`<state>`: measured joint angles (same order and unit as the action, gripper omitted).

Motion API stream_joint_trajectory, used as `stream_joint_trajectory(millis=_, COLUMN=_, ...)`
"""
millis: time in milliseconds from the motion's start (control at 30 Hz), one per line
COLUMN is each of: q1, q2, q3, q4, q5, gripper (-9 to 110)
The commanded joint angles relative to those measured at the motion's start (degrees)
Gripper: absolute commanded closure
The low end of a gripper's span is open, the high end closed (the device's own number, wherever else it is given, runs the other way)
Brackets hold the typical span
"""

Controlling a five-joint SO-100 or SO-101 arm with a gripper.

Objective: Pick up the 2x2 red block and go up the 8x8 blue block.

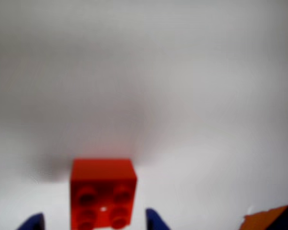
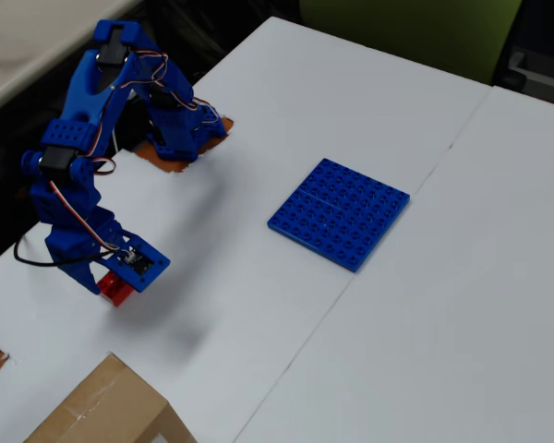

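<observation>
While folding down from its base at the upper left of the overhead view, bending sharply at the elbow and dropping the wrist toward the near-left part of the white bench (image 2: 258, 111), reaching low with the gripper (image 2: 115, 281) pointing down at the surface. Sitting right over one red brick (image 2: 114, 290), with only a corner of that brick peeking out beneath the blue wrist housing in the overhead view. Showing, in the wrist view, the same red brick (image 1: 103, 194) resting on the bench between two blue fingers (image 1: 156, 220), four studs facing the camera. Standing apart from the brick on both sides, with a visible gap at each side, so parted and gripping nothing. Lying flat and well apart to the right in the overhead view, one large blue studded plate (image 2: 340, 212), untouched, near a seam in the bench. Counting one arm, one red brick, one blue plate, and one cardboard box (image 2: 106, 411) at the bottom edge of the overhead view.
</observation>
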<state>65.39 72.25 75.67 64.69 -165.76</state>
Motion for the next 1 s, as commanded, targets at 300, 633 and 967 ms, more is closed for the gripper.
stream_joint_trajectory(millis=300, q1=0.70, q2=-1.85, q3=-0.35, q4=-1.93, q5=-0.62, gripper=74)
stream_joint_trajectory(millis=633, q1=0.88, q2=-3.25, q3=0.00, q4=-2.37, q5=-0.70, gripper=74)
stream_joint_trajectory(millis=967, q1=0.88, q2=-3.69, q3=0.62, q4=-2.90, q5=-0.70, gripper=81)
